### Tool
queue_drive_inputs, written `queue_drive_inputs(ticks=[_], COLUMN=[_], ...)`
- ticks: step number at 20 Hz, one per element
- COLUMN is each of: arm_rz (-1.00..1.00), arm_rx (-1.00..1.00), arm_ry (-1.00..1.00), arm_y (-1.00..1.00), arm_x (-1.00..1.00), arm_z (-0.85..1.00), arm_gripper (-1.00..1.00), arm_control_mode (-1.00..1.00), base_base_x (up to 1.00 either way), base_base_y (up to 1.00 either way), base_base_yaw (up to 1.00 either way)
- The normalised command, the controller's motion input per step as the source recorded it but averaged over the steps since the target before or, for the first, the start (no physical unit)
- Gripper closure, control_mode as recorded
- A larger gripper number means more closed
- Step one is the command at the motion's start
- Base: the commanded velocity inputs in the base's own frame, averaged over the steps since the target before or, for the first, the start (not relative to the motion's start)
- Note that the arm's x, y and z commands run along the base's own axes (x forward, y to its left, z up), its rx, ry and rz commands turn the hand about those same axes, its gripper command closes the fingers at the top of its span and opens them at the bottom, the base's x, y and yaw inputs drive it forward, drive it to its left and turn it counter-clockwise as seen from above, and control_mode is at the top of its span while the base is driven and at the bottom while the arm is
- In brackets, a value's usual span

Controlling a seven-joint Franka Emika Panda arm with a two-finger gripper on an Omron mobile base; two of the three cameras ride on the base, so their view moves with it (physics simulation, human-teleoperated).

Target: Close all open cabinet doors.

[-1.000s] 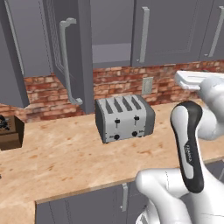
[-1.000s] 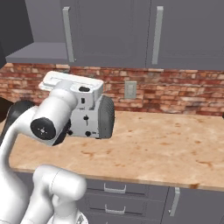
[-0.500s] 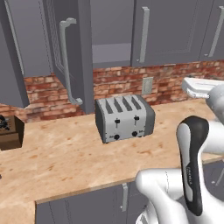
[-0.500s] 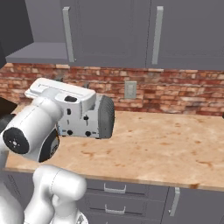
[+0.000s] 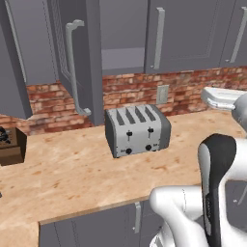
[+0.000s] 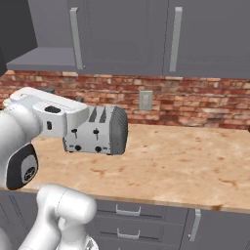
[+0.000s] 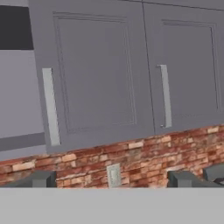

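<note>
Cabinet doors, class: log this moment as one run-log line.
phase: approach | open cabinet door: swung out, left of toaster | closed doors: ahead of hand | gripper: open, holding nothing, no contact

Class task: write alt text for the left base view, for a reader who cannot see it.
An upper cabinet door stands swung open above a wooden counter, exposing the cabinet's interior. A silver four-slot toaster sits below it against a red brick backsplash, and the robot's white arm rises at lower right.

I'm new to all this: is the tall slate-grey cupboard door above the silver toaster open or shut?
Open. The slate-grey door swings out over the counter, baring the cabinet's inside beside it, above the silver toaster.
</note>
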Motion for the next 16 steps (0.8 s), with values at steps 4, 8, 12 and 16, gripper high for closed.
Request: queue_drive_inputs(ticks=[4, 8, 12, 16], arm_rz=[-0.02, 0.00, 0.03, 0.06], arm_rx=[0.00, -0.01, -0.05, -0.05], arm_ry=[0.09, 0.02, 0.00, 0.00], arm_y=[0.28, 0.47, 0.80, 0.84], arm_x=[-0.67, -0.78, -0.48, -0.19], arm_z=[0.00, 0.00, 0.00, 0.00], arm_gripper=[-1.00, -1.00, -1.00, -1.00], arm_control_mode=[-1.00, -1.00, -1.00, -1.00], base_base_x=[0.00, 0.00, 0.00, 0.00], base_base_y=[0.00, 0.00, 0.00, 0.00], base_base_yaw=[0.00, 0.00, 0.00, 0.00])
